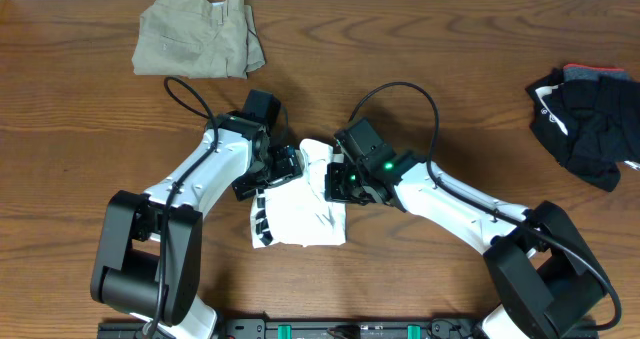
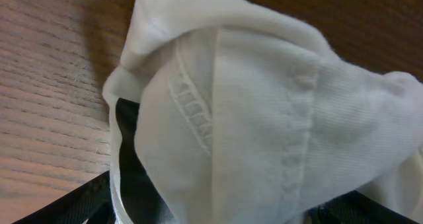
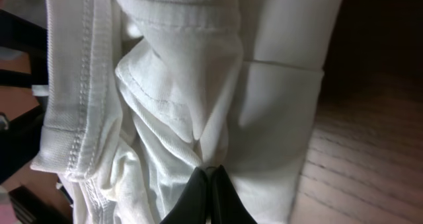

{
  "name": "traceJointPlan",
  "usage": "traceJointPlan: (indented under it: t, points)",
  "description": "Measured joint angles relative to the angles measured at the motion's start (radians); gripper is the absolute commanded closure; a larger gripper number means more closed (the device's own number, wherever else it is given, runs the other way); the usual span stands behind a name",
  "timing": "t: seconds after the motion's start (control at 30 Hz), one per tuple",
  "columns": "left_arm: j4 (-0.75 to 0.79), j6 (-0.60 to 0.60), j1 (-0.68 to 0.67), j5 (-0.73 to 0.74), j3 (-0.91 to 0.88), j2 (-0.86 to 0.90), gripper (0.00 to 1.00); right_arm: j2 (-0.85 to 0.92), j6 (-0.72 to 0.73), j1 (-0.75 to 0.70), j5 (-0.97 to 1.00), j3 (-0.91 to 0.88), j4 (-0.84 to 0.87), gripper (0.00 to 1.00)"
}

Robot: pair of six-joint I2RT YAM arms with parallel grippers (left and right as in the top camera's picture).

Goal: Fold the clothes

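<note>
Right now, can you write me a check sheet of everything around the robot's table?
surface: brown wooden table, bare wood showing around the clothes.
job's things: white T-shirt bunched at the centre between the arms; khaki trousers folded at the top left; black bundle at the right edge.
clutter: nothing seen.
grippers: left gripper open, with T-shirt cloth lying between its fingers; right gripper shut on a fold of the T-shirt.
cables: black cables loop up at each arm.
surroundings: black rail along the near edge; little else in view.
</note>
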Motion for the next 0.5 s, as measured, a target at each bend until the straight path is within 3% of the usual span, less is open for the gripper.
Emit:
traceJointPlan:
  t: [0.5]
  points:
    - [-0.004,0.03,0.0,0.01,0.0,0.0,0.11,0.001,-0.051,0.0,0.257,0.291,-0.497,0.95]
